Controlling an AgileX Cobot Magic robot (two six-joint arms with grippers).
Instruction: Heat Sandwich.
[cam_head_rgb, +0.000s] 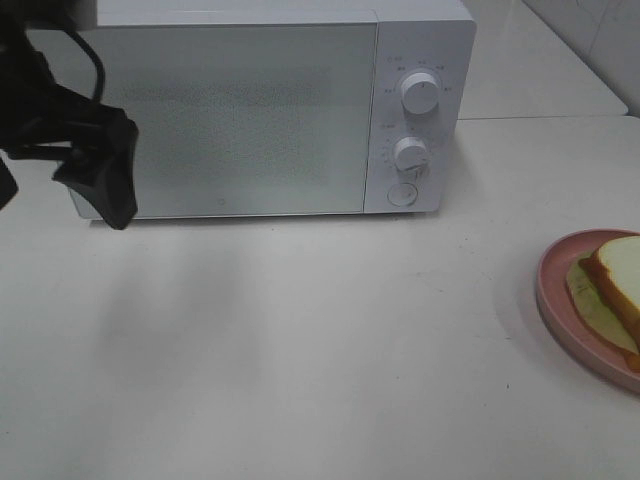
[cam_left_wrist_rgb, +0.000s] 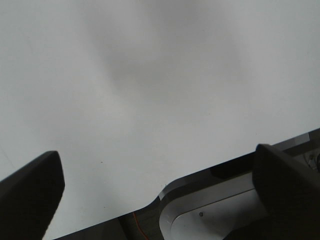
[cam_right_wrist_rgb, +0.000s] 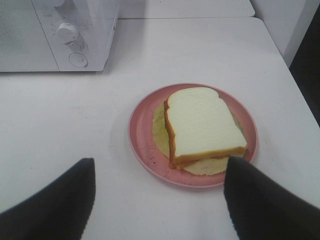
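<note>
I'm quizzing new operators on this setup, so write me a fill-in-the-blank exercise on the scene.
1. The sandwich lies on a round plate whose colour is ____.
2. The door of the white microwave is ____.
3. The microwave's control panel carries ____ round knobs, one above the other.
4. The right gripper hovers near the plate with its jaws ____, holding nothing.

Missing words: pink; closed; two; open
</note>
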